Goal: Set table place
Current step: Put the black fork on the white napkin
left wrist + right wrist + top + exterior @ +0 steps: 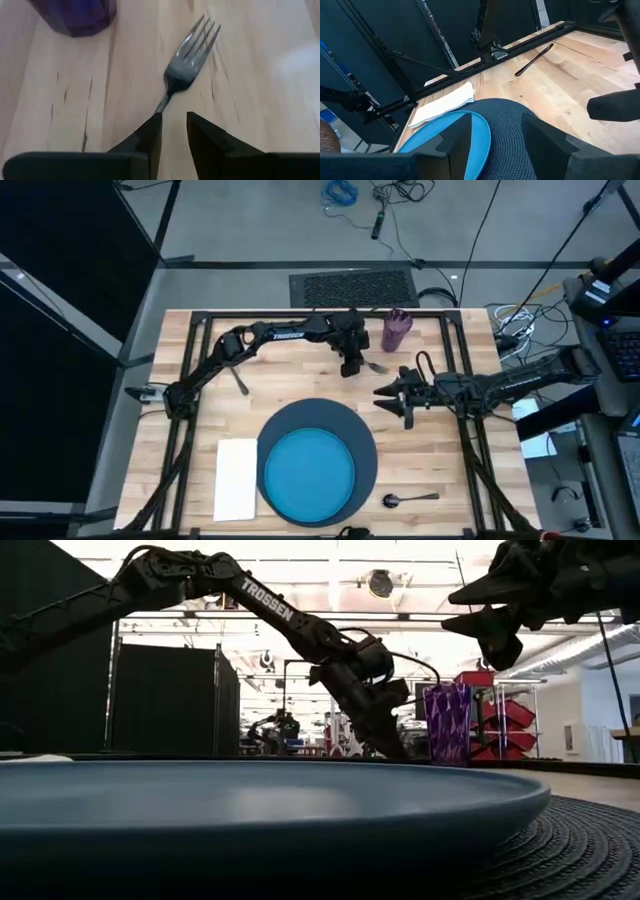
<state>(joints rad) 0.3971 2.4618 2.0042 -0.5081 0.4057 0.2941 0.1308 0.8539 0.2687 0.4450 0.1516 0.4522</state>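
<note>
Blue plate (308, 475) on charger (366, 442), seemingly bare.

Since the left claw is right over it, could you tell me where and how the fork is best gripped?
Grip the fork by its thin handle, just behind the head, coming straight down. It lies flat on the table, handle already between the left claw's open fingers, tines pointing away.

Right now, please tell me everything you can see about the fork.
The fork is dark metal with four tines and a thin handle. It lies flat on the wooden table near the far edge, beside the purple cup. The left claw is open with its fingers on either side of the handle; whether they touch it is unclear.
</note>
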